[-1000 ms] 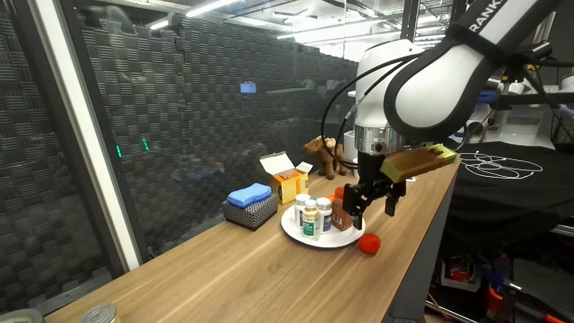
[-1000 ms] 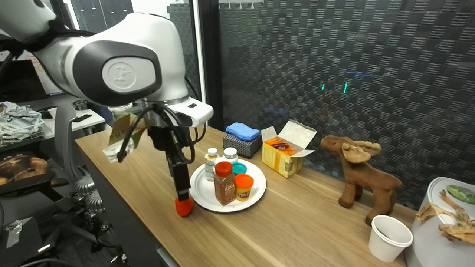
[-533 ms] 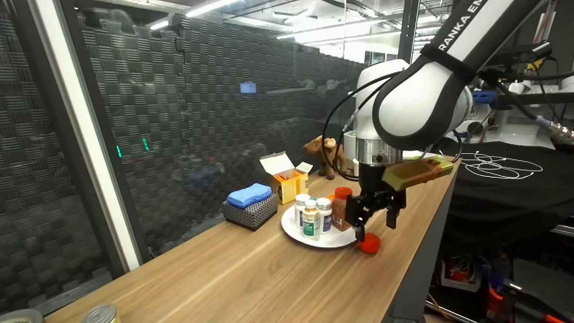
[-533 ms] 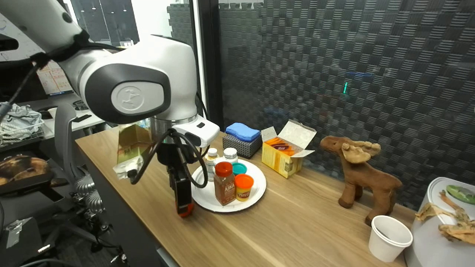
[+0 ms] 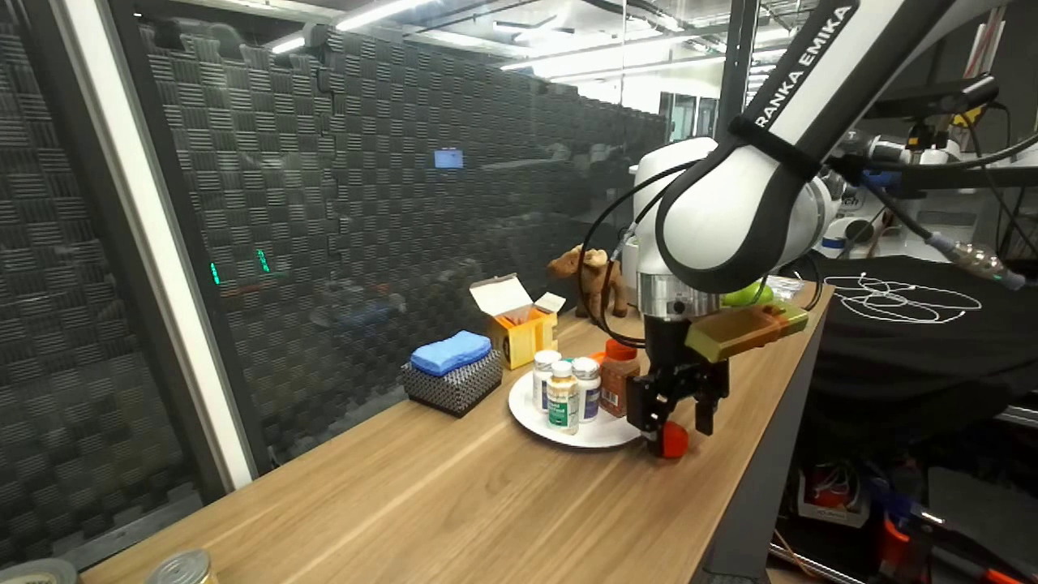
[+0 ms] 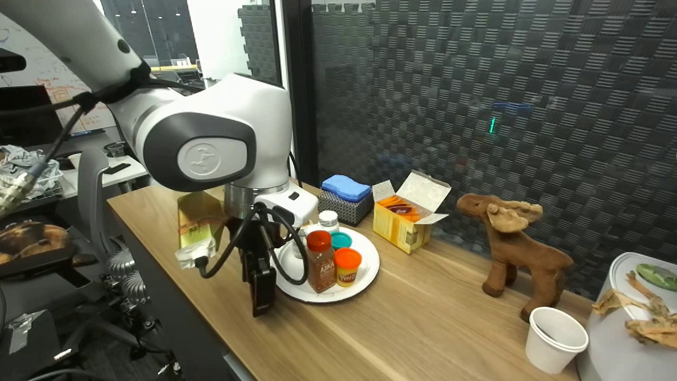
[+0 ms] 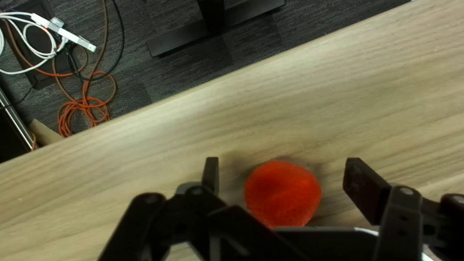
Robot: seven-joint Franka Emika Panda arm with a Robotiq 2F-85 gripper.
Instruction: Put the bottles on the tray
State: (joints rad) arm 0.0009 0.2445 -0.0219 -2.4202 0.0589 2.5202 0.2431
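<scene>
Just beside the white plate [image 6: 366, 269], the claw [image 7: 281, 175] stands spread around a red lump [image 7: 282, 195], ungripped; a finger [image 7: 363, 188] snagging the plate could topple its bottles [image 5: 563, 407].

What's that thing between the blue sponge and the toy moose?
An open yellow box stands there; both exterior views show it. The wrist view catches none of the three.

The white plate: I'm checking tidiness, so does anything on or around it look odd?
A red lump looks stray: it lies on bare wood beside the white plate, the open gripper straddling it, while the bottles stand upright on the plate.
</scene>
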